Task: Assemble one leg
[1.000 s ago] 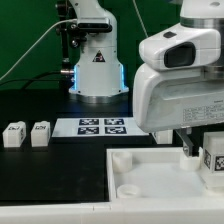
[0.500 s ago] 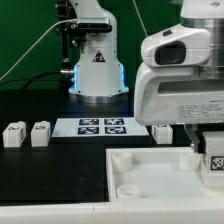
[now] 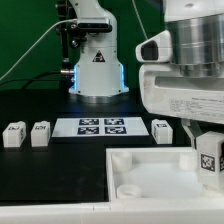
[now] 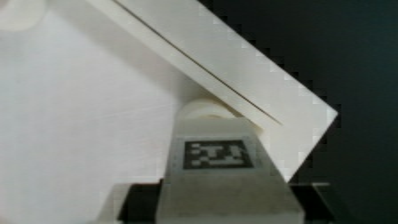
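The gripper (image 3: 204,138) is clamped on the leg (image 3: 208,160), one of the fingers (image 4: 139,203) on each side. The leg stands upright at the exterior view's right, over the white tray-like part (image 3: 140,165); whether they touch, one cannot tell.

We list four items.

1. Leg (image 4: 215,128): a white post seen along its length, with a rounded far end. Its black-and-white tag (image 4: 217,153) faces the camera. The tag shows as a square pattern but is too blurred to read.
2. Gripper (image 4: 217,192): closed on the leg. We see its dark fingers (image 4: 139,203) flanking the post on both sides, close against it.
3. Tray-like part (image 4: 89,120): large, flat and white. It lies beneath the leg and fills most of the picture. Its raised rim (image 4: 222,62) runs diagonally past the leg's far end.
4. Table (image 4: 338,45): black, showing beyond that rim.
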### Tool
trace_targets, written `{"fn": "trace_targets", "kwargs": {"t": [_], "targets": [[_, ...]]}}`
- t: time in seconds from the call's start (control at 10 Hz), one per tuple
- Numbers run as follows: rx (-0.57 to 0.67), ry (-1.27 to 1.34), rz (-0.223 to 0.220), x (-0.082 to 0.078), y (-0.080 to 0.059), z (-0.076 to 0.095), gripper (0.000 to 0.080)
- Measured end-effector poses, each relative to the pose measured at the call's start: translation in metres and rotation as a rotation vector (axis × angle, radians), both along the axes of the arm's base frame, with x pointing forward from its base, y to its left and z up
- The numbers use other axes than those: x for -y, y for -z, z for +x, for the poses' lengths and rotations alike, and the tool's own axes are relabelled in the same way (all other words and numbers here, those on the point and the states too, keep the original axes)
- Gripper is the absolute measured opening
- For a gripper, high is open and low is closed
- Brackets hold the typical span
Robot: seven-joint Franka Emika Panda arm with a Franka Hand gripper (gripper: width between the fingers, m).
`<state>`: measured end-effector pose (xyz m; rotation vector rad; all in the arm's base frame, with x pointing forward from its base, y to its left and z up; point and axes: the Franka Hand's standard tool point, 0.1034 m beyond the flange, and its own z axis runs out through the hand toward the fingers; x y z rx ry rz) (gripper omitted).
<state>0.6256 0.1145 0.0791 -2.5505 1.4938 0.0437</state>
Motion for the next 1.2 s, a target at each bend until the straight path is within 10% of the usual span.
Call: {"fn": "trace_targets", "kwargs": {"t": [0.8, 1.0, 1.2], "targets": [[-0.054, 0.651, 0.096, -0.005, 0.003, 0.0018, 0.0293], [-0.05, 0.615, 0.091, -0.0052, 0.0042, 0.001, 0.0543], [-0.03, 0.26, 0.017, -0.0085, 0.0063, -0.0046, 0.0627]]}}
